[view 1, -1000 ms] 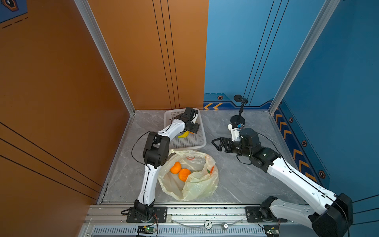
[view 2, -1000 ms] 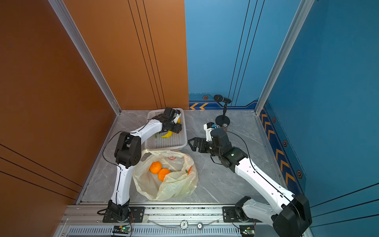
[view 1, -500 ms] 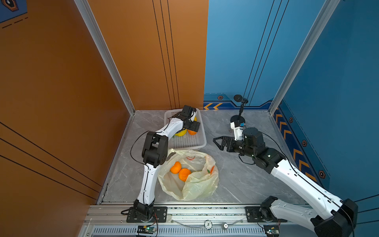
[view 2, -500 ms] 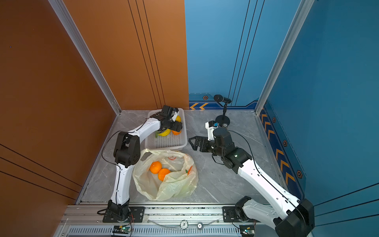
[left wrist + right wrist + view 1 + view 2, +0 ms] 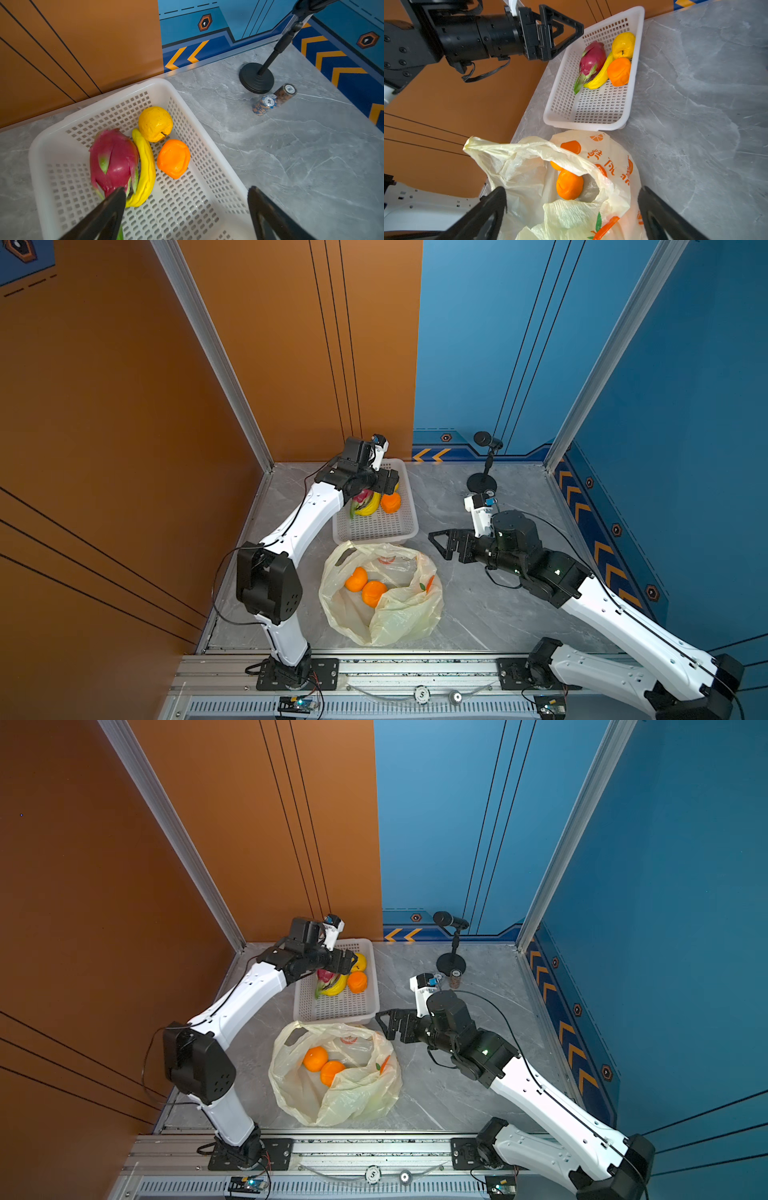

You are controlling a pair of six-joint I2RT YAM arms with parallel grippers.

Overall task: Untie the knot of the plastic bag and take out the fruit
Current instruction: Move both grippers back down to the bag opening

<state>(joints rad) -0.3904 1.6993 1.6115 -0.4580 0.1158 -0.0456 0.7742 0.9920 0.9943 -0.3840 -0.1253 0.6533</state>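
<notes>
Left gripper (image 5: 187,190) hangs wide, empty, over basket (image 5: 374,531); orange (image 5: 173,159) lies below. Bag (image 5: 407,614) lies open, 2 oranges (image 5: 365,587) inside. Right gripper (image 5: 436,543), wide & empty, faces it, prob. for next pick.

Your left hand (image 5: 388,483) hangs over the far end of the basket (image 5: 411,510), which stands on the table (image 5: 478,614). Right below it the dragon fruit (image 5: 114,158) lies farthest left, the banana (image 5: 146,170) against its right side, an orange (image 5: 173,158) right of the banana and the round fruit (image 5: 154,123) just behind that orange. Your right hand (image 5: 438,543) is off the basket's near right corner; to its left, just before the basket, the plastic bag (image 5: 399,614) lies on the table with two oranges (image 5: 356,580) side by side in it, and behind that hand stands the microphone stand (image 5: 480,483), with two chip stacks (image 5: 266,104) just beside its base.
</notes>
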